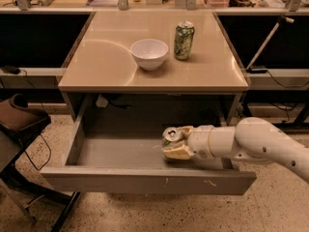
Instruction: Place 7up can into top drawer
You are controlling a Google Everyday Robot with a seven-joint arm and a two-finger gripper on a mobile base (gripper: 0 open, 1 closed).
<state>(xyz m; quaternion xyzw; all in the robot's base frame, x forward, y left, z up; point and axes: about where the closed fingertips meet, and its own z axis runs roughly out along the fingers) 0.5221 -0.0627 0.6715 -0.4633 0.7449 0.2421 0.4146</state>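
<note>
The top drawer (pixel 145 180) is pulled wide open below the tan table; its grey front panel with small white scuffs faces me. My gripper (pixel 175 143) reaches in from the right on a white arm and is inside the drawer, right of its middle. Its pale fingers (pixel 177 152) are open around the 7up can (pixel 170 134), whose silver top shows, tilted toward the left. The can is low in the drawer; I cannot tell whether it touches the floor.
On the table (pixel 96 76) stand a white bowl (pixel 149 53) and a darker green can (pixel 183 40). A dark chair (pixel 19 122) is at the left of the drawer. Cables and a pole (pixel 263 42) are at the right.
</note>
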